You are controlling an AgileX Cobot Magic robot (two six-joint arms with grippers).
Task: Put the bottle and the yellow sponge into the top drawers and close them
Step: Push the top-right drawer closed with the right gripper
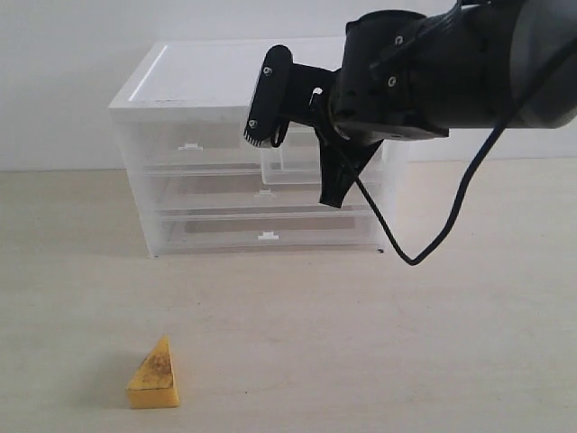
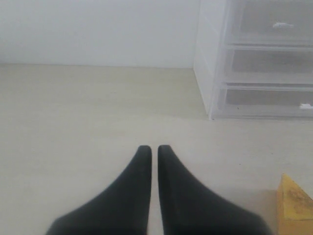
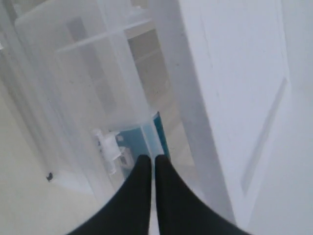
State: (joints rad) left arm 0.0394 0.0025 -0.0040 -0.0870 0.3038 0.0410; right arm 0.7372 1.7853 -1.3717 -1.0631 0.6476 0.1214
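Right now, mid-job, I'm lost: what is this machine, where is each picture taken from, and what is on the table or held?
It is a robot with two arms, each ending in a two-finger gripper. The wide picture comes from a camera off the arms. The big black shape in it is the right arm, with the right gripper at the cabinet. The other two pictures come from cameras on the wrists, looking along the fingers. The left gripper is shut and empty above the table, with the sponge lying nearby. The right gripper is shut and empty at the front of a top drawer that stands partly pulled out. Something teal, likely the bottle, shows through its clear wall. Nothing is held.
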